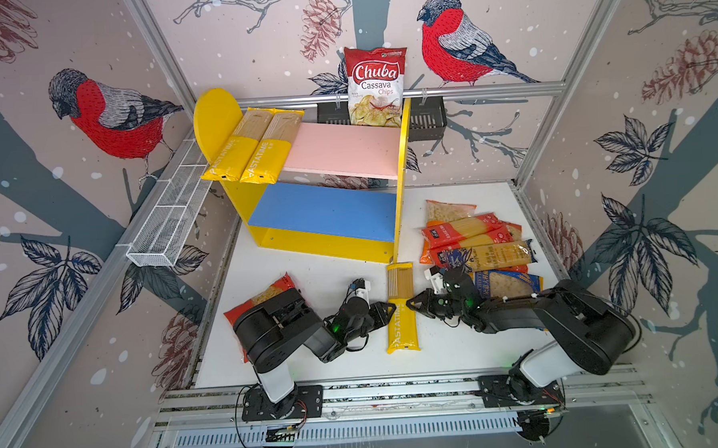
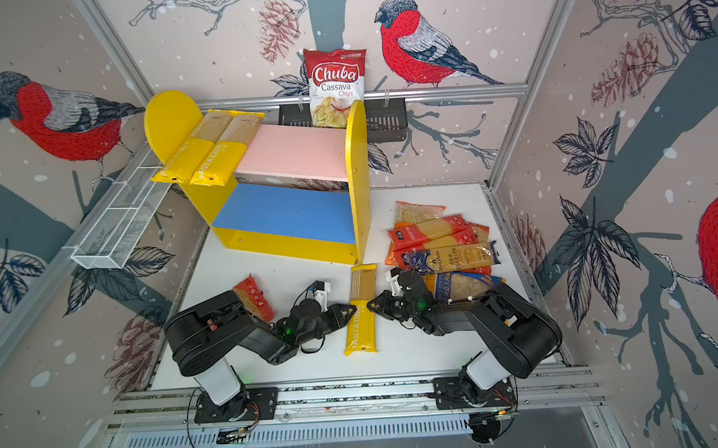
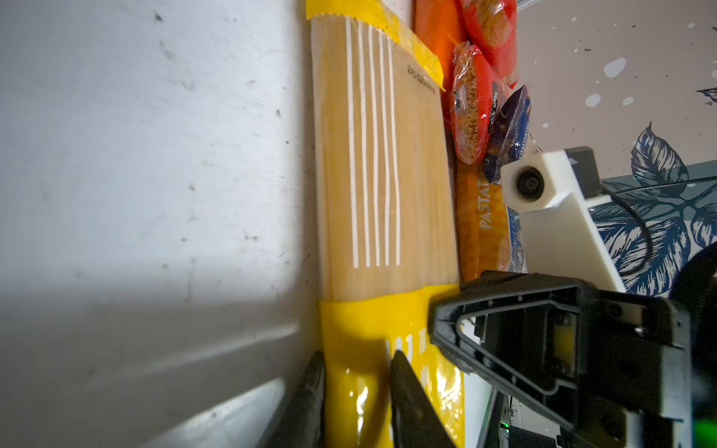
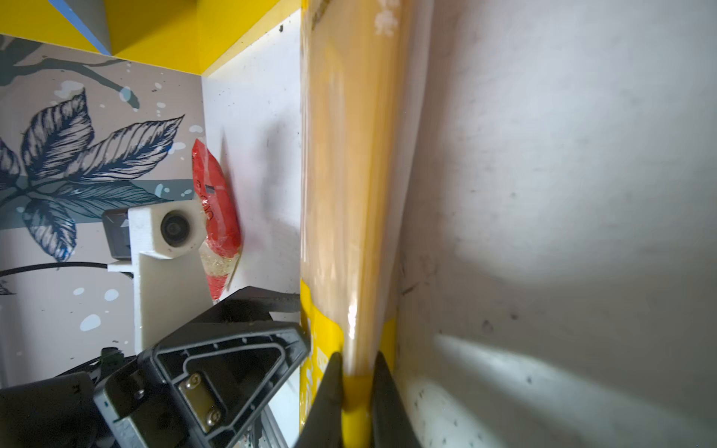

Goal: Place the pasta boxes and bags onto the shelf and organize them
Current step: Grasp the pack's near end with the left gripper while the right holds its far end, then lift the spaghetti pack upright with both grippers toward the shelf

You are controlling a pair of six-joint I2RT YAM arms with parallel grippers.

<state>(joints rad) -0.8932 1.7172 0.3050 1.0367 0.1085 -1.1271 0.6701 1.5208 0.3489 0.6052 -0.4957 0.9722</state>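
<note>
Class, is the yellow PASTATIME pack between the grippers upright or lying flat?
Lying flat: the yellow PASTATIME pack stretches along the white table, label up.

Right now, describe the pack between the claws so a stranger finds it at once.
On the white table, in front of the shelf, one long pack lies between the left claw and the right claw. It is the table's only yellow pack; the pile beside it is red, orange, blue.
</note>
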